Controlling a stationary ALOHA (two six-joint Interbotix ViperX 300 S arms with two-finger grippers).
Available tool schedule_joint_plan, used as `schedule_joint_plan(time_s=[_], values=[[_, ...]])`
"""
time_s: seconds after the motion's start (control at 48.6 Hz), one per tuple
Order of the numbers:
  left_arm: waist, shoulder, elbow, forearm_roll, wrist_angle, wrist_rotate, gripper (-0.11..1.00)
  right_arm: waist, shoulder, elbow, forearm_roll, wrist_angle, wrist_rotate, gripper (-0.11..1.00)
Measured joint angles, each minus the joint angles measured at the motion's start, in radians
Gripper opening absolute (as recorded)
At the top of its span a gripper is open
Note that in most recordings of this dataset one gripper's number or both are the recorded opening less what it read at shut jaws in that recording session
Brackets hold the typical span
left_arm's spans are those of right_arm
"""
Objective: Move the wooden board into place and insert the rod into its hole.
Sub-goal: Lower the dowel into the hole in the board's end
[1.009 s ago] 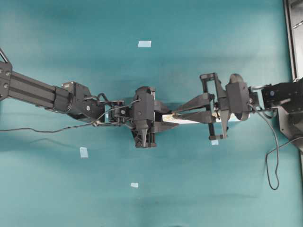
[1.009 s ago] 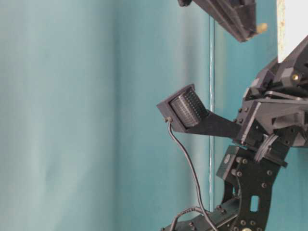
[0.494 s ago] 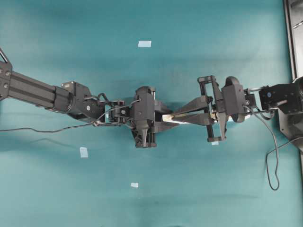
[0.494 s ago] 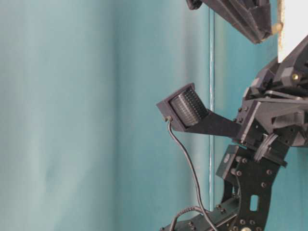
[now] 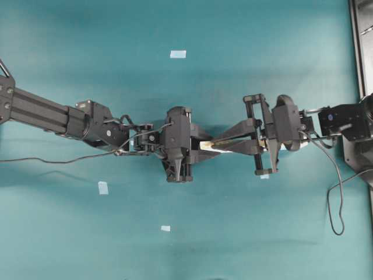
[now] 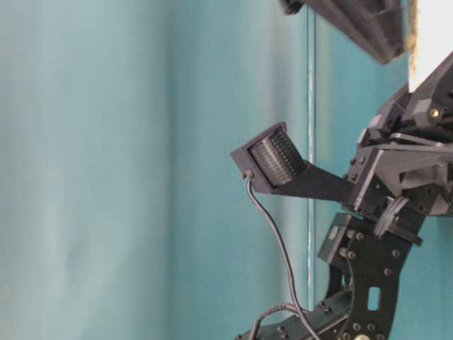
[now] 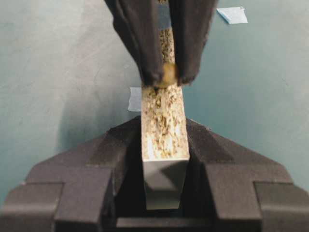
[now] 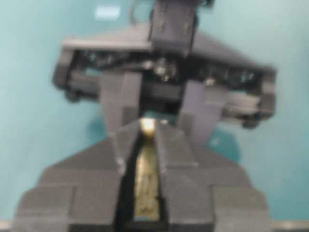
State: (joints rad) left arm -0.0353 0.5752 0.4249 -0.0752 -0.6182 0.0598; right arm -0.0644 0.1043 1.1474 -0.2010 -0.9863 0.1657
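Observation:
My left gripper (image 5: 200, 150) is shut on the wooden board (image 5: 206, 145), holding it on edge above the table. The speckled chipboard side (image 7: 164, 130) faces up between the left fingers (image 7: 116, 145). My right gripper (image 5: 215, 142) reaches in from the right, shut on the rod (image 7: 168, 73), a small beige peg at its fingertips. The rod's tip meets the board's speckled side; whether it sits in a hole is hidden. In the right wrist view the rod (image 8: 148, 125) shows at the fingertips with the board (image 8: 146, 186) below. From table level the rod's tip touches the board's edge (image 6: 432, 35).
Pale-blue tape scraps lie on the teal cloth: one at the back (image 5: 178, 54), one front left (image 5: 103, 187), one front middle (image 5: 165, 228), one under the right arm (image 5: 264, 175). A black frame (image 5: 356, 46) runs along the right edge. A cable (image 5: 335, 192) hangs from the right arm.
The right gripper has moved down with the rod until its tip reaches the board's speckled side. The left gripper and the board have stayed still.

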Motion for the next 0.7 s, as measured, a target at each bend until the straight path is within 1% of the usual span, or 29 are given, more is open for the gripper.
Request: schedule_joint_plan(time_s=[0.412,0.7], values=[[0.000,0.000,-0.003,0.002,0.009,0.000,0.24,0.000,-0.012,0.029,0.005,0.012,0.005,0.09],[0.000,-0.002,-0.005,0.002,0.015,0.002,0.24,0.003,-0.028,0.006,0.003,0.120,0.006,0.09]])
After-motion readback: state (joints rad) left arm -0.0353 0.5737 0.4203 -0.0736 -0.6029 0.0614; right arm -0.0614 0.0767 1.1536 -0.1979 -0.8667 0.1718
